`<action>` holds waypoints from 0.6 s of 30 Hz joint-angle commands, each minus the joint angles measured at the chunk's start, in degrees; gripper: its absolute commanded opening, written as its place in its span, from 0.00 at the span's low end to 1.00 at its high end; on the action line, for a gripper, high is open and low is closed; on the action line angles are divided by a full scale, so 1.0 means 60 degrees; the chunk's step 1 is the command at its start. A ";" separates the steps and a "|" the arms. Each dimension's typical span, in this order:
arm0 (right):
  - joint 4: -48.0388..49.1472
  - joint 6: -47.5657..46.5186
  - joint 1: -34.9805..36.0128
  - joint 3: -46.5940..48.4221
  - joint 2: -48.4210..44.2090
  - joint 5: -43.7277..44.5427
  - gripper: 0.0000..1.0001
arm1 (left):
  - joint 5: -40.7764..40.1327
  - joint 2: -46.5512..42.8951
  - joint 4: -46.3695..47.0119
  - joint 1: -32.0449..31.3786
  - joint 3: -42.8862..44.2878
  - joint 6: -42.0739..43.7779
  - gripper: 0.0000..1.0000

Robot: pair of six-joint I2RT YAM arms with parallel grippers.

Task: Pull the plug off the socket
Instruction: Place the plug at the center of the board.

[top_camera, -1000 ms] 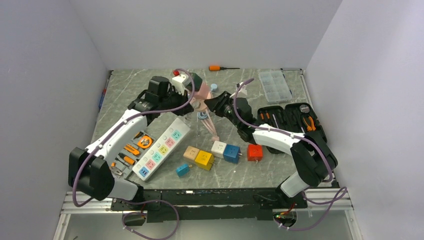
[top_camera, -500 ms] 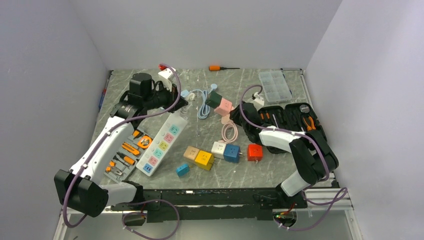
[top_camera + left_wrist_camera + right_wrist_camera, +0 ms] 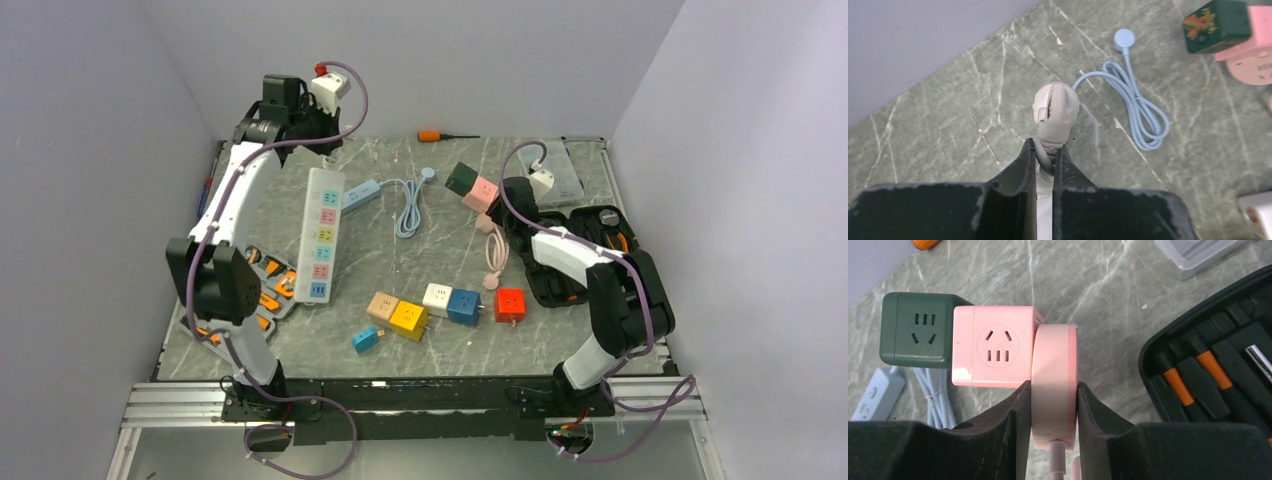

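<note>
The long white power strip [image 3: 320,235] with pastel outlets hangs by its cord from my left gripper over the left of the table, pointing front to back, with no plug in its outlets. My left gripper [image 3: 325,140] is raised at the back left. In the left wrist view it [image 3: 1045,150] is shut on a white cord just behind a white plug [image 3: 1055,107], held above the table. My right gripper [image 3: 500,200] is shut on a round pink plug [image 3: 1054,375]. That plug sits against a pink cube socket [image 3: 995,347] joined to a green cube [image 3: 918,330].
A light-blue power strip [image 3: 362,193] and its blue cable [image 3: 408,210] lie mid-back. Coloured cube adapters [image 3: 409,319] stand at the front centre. An open black tool case [image 3: 590,240] is right, a clear box [image 3: 560,165] behind it, and an orange-tool tray [image 3: 265,290] left.
My left arm has swung up and back to the left corner with the white cord, and the white power strip has turned. My right gripper has carried the pink plug and cubes right.
</note>
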 commanded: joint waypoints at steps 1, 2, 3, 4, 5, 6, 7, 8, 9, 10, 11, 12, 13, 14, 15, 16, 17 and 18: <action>-0.0056 -0.0425 0.0005 0.0924 0.0242 0.0368 0.00 | -0.0533 0.0831 -0.0075 0.0007 0.0983 0.0654 0.00; -0.0200 -0.0444 0.0005 0.0968 0.0338 0.0370 0.00 | -0.0530 0.0960 0.0027 0.0008 0.0842 0.0656 0.00; -0.0315 -0.0448 0.0005 0.1006 0.0429 0.0351 0.00 | -0.0525 0.1064 0.0142 0.0008 0.0675 0.0695 0.00; -0.0421 -0.0450 0.0005 0.1048 0.0525 0.0330 0.00 | -0.0527 0.1191 0.0218 0.0008 0.0584 0.0781 0.01; -0.0507 -0.0449 0.0003 0.1088 0.0623 0.0323 0.00 | -0.0569 0.1349 0.0277 0.0010 0.0576 0.0943 0.03; -0.0631 -0.0456 0.0001 0.1144 0.0725 0.0312 0.00 | -0.0642 0.1503 0.0316 0.0029 0.0672 0.1075 0.04; -0.0707 -0.0473 0.0005 0.1182 0.0821 0.0310 0.00 | -0.0682 0.1740 0.0275 0.0064 0.0908 0.1156 0.05; -0.0739 -0.0492 0.0002 0.1202 0.0861 0.0310 0.00 | -0.0647 0.1986 0.0182 0.0097 0.1250 0.1230 0.05; -0.0758 -0.0500 0.0013 0.1193 0.0896 0.0310 0.00 | -0.0606 0.2285 0.0049 0.0147 0.1705 0.1259 0.05; -0.0751 -0.0526 0.0017 0.1183 0.0922 0.0317 0.00 | -0.0551 0.2594 -0.0074 0.0185 0.2213 0.1272 0.05; -0.0746 -0.0545 0.0012 0.1196 0.0962 0.0315 0.00 | -0.0517 0.2904 -0.0186 0.0215 0.2710 0.1248 0.05; -0.0788 -0.0550 0.0012 0.1235 0.0996 0.0300 0.00 | -0.0471 0.3221 -0.0268 0.0226 0.3166 0.1256 0.05; -0.0869 -0.0551 0.0015 0.1305 0.1068 0.0285 0.00 | -0.0474 0.3478 -0.0296 0.0240 0.3552 0.1264 0.05; -0.0916 -0.0564 0.0021 0.1373 0.1139 0.0274 0.00 | -0.0533 0.3726 -0.0251 0.0240 0.3833 0.1265 0.04; -0.1024 -0.0573 0.0026 0.1449 0.1201 0.0274 0.00 | -0.0603 0.3891 -0.0129 0.0244 0.3965 0.1209 0.04; -0.1068 -0.0579 0.0041 0.1510 0.1251 0.0267 0.00 | -0.0611 0.4001 0.0056 0.0263 0.3964 0.1152 0.04; -0.1093 -0.0599 0.0048 0.1545 0.1276 0.0275 0.00 | -0.0596 0.4087 0.0231 0.0278 0.3879 0.1089 0.05; -0.1120 -0.0623 0.0060 0.1562 0.1286 0.0267 0.00 | -0.0576 0.4172 0.0363 0.0289 0.3784 0.0982 0.05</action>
